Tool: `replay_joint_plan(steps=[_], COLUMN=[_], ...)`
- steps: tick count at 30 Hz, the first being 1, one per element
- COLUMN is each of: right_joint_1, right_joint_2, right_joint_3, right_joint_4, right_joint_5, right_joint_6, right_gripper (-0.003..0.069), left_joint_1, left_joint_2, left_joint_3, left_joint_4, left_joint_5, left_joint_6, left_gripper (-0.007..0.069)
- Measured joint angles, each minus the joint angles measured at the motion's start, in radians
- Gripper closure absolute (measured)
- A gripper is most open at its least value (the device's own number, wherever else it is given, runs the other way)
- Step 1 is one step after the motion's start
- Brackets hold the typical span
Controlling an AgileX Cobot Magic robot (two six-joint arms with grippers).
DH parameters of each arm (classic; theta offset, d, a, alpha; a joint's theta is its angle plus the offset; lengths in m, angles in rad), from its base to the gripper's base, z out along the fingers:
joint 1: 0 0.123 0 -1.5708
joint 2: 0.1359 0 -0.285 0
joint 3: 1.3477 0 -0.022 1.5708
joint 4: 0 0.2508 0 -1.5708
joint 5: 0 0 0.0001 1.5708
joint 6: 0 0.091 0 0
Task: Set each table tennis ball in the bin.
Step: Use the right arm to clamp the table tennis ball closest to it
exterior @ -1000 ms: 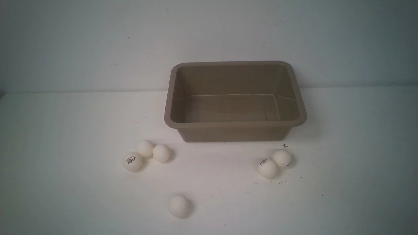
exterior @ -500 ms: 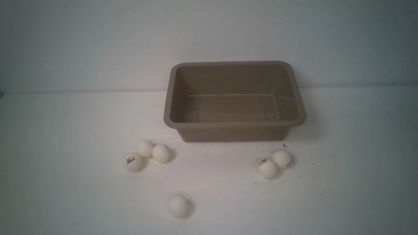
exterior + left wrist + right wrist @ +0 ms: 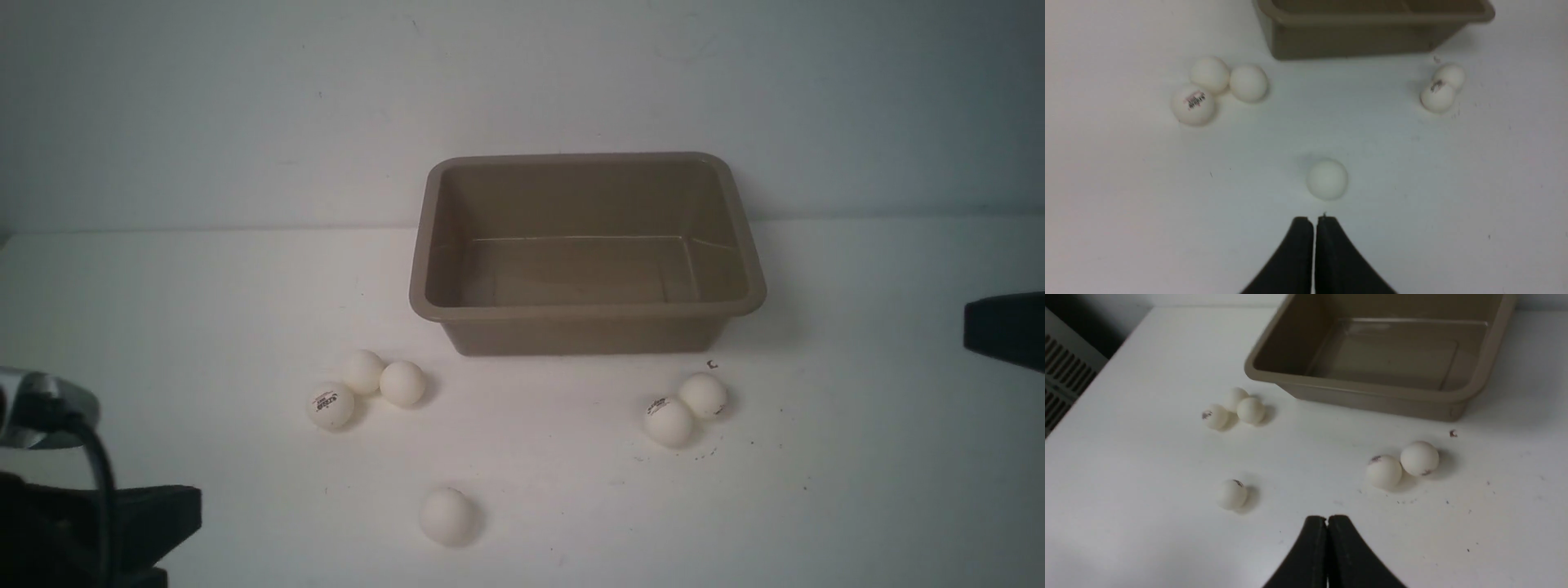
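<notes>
Six balls (image 3: 446,516) lie on the desk (image 3: 204,310), lower in frame than the bin (image 3: 588,311); the left gripper (image 3: 1314,221) and right gripper (image 3: 1327,519) are closed and empty.

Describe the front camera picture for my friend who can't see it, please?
An empty taupe bin sits on a white table. Six white table tennis balls lie in front of it: a left cluster of three, a right pair and a lone ball nearest the camera. Dark parts of the left arm and right arm show at the edges.
</notes>
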Motion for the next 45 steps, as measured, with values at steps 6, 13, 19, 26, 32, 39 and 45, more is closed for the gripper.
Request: replay_joint_plan(steps=[6, 13, 19, 26, 32, 39, 45], right_joint_1=[0.002, 0.202, 0.527, 0.681, 0.683, 0.684, 0.684], right_joint_2=[0.210, 0.377, 0.388, 0.485, 0.536, 0.591, 0.698], right_joint_3=[0.000, -0.001, -0.029, -0.151, -0.259, -0.274, -0.275], right_joint_4=[-0.052, -0.161, -0.340, -0.852, -1.139, -1.157, -1.154], right_joint_5=[-0.076, -0.243, -0.436, -0.400, -0.251, -0.306, -0.326], right_joint_6=[0.022, 0.067, 0.195, 0.663, 0.972, 1.027, 1.022], right_gripper=[0.0669, 0.0669, 0.0669, 0.0669, 0.0669, 0.0669, 0.0666], left_joint_1=[0.000, 0.000, 0.000, 0.000, 0.000, 0.000, 0.000], left_joint_2=[0.242, 0.343, 0.346, 0.346, 0.346, 0.346, 0.346], left_joint_3=[-0.087, -0.153, -0.154, -0.154, -0.154, -0.154, -0.154], left_joint_4=[-0.015, -0.015, -0.012, -0.009, -0.009, -0.009, -0.009], left_joint_5=[0.025, 0.023, 0.021, 0.021, 0.021, 0.016, 0.014], left_joint_6=[0.118, 0.151, 0.195, 0.198, 0.200, 0.200, 0.200], left_gripper=[0.0629, 0.0629, 0.0629, 0.0629, 0.0629, 0.0629, 0.0629])
